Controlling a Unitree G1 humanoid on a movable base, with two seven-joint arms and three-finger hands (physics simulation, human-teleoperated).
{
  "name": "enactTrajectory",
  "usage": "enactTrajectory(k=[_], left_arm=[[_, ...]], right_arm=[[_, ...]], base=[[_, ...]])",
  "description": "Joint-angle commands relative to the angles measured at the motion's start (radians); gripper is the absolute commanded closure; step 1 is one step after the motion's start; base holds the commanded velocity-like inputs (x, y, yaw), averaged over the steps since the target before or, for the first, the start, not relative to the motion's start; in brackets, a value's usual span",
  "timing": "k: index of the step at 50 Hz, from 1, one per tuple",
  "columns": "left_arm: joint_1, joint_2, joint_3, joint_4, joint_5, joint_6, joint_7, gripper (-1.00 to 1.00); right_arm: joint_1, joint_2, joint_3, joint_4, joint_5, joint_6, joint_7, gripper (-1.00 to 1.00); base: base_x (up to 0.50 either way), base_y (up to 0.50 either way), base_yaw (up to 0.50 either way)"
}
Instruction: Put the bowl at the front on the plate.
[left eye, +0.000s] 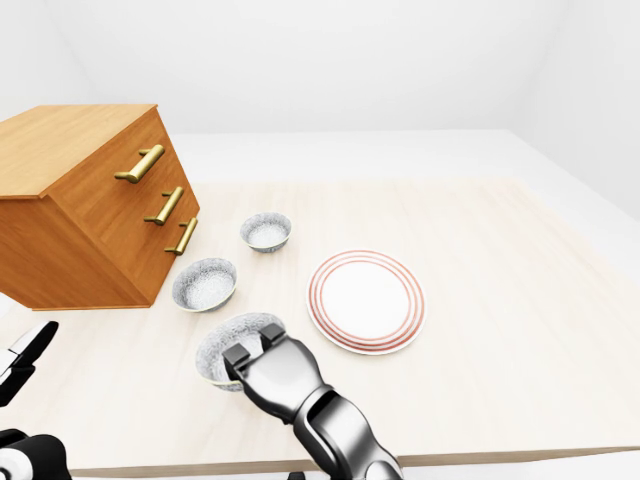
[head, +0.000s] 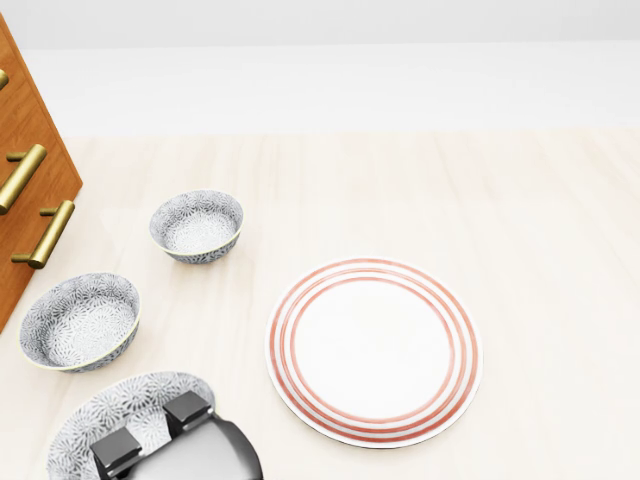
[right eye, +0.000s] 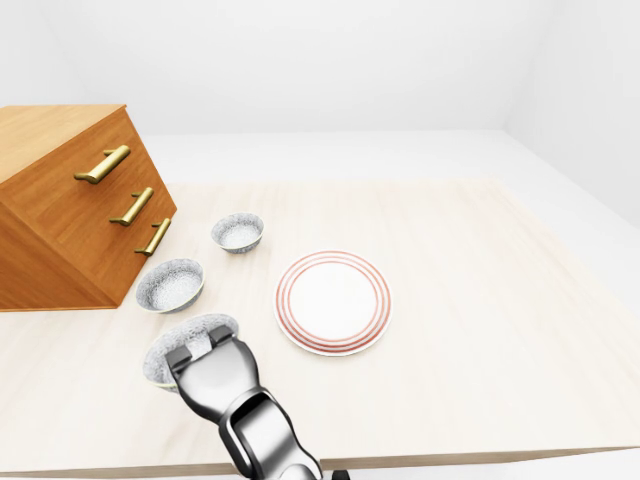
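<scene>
The patterned grey bowl (head: 105, 412) nearest the bottom of the head view lies left of the white plate with red rings (head: 375, 350). My right hand (head: 150, 430) comes up from the bottom edge. Two of its dark fingers (left eye: 272, 342) hook over the bowl's near rim into its inside, and the palm sits against the outside, so it grips the rim. The thumb is hidden. The plate has nothing on it. My left hand (left eye: 25, 355) hangs at the left edge of the left-eye view, off the table, fingers spread and holding nothing.
Two more patterned bowls (head: 197, 225) (head: 80, 320) stand in a row above the held one. A wooden drawer cabinet (left eye: 90, 200) with brass handles stands to their left. The table's near edge (left eye: 500, 458) runs well below the plate.
</scene>
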Motion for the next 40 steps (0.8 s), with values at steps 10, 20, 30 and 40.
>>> enactTrajectory(k=[10, 20, 30, 40], left_arm=[[0.001, 0.000, -0.006, 0.006, 0.009, 0.000, -0.001, -1.00], [0.001, 0.000, -0.005, 0.000, 0.006, 0.000, 0.002, -1.00], [-0.003, 0.003, -0.001, 0.004, 0.000, 0.000, 0.003, -1.00], [0.001, 0.000, -0.006, 0.008, 0.003, 0.000, 0.000, -1.00]], right_arm=[[0.034, -0.046, 0.000, -0.300, -0.176, 0.000, 0.095, 1.00], [0.041, -0.045, -0.062, -0.430, -0.151, 0.000, 0.089, 1.00], [0.083, -0.095, -0.067, -0.482, -0.025, 0.000, -0.053, 1.00], [0.111, -0.141, -0.097, -0.519, 0.048, 0.000, -0.107, 1.00]], base=[[0.00, 0.00, 0.00], [0.00, 0.00, 0.00], [0.00, 0.00, 0.00], [0.00, 0.00, 0.00]])
